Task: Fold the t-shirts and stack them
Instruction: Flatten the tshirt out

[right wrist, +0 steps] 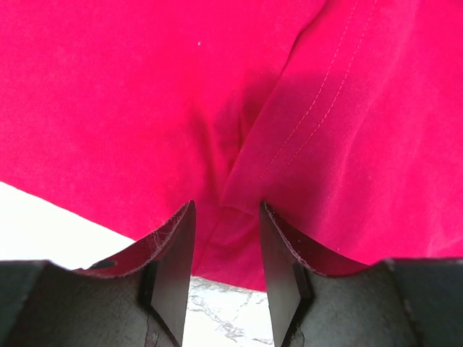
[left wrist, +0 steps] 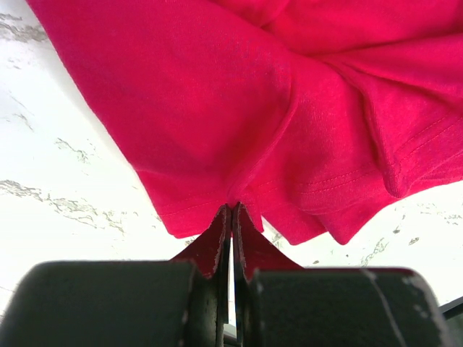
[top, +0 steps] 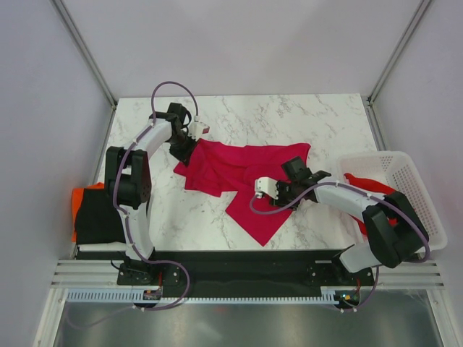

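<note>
A crimson-pink t-shirt (top: 239, 173) lies crumpled and partly spread on the marble table (top: 289, 116). My left gripper (top: 184, 147) is at the shirt's far left corner. In the left wrist view the left gripper (left wrist: 233, 208) is shut on the shirt's hem (left wrist: 217, 108), with the cloth bunched ahead of the tips. My right gripper (top: 286, 186) is over the shirt's right part. In the right wrist view the right gripper (right wrist: 226, 206) is open, its fingers either side of a raised fold of the shirt (right wrist: 145, 94).
A white lattice basket (top: 416, 189) stands at the right table edge with a red shirt (top: 365, 184) lying inside it. A black shirt (top: 98, 217) lies on an orange one (top: 82, 194) at the left edge.
</note>
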`<state>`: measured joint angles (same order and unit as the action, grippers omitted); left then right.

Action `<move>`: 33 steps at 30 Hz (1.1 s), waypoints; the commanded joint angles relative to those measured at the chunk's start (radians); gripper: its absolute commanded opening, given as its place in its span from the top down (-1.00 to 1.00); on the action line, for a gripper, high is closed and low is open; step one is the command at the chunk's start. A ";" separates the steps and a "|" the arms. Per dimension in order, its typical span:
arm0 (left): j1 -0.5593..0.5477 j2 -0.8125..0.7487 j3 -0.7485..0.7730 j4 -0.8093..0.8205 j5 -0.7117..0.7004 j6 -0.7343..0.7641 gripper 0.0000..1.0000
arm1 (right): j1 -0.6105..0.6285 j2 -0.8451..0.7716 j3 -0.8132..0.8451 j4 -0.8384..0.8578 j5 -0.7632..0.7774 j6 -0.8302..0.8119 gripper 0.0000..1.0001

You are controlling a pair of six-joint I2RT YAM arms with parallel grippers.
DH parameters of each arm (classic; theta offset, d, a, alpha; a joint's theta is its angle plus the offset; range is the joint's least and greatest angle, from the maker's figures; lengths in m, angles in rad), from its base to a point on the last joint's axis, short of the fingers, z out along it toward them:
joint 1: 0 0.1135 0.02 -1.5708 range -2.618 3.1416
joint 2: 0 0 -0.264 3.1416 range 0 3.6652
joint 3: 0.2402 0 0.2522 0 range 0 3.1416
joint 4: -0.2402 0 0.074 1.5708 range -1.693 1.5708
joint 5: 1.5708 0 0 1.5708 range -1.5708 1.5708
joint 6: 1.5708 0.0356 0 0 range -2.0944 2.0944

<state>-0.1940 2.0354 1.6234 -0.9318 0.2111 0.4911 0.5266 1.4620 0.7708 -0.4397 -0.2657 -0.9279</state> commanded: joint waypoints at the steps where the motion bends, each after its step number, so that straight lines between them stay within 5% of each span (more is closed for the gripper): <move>1: 0.005 0.002 0.003 0.011 -0.009 -0.025 0.95 | 0.006 0.012 0.041 0.027 -0.038 -0.019 0.04; 9: 0.005 0.006 0.003 0.013 -0.007 -0.025 0.95 | 0.004 0.061 0.065 0.048 -0.029 0.017 0.13; 15: 0.007 0.008 0.003 0.011 -0.009 -0.025 0.95 | 0.006 0.084 0.076 0.047 -0.014 0.029 0.71; 24: 0.005 0.014 0.012 0.011 0.001 -0.025 0.96 | 0.006 0.021 0.081 0.021 0.013 0.034 0.74; 28: 0.005 0.019 0.023 0.013 0.005 -0.026 0.96 | 0.004 0.027 0.100 0.016 0.023 0.055 0.54; 33: 0.005 0.022 0.032 0.010 0.010 -0.023 0.95 | 0.007 0.049 0.130 0.009 0.025 0.072 1.00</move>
<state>-0.1921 2.0510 1.6238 -0.9314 0.2115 0.4908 0.5266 1.5116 0.8528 -0.4267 -0.2337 -0.8722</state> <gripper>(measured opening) 0.030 0.053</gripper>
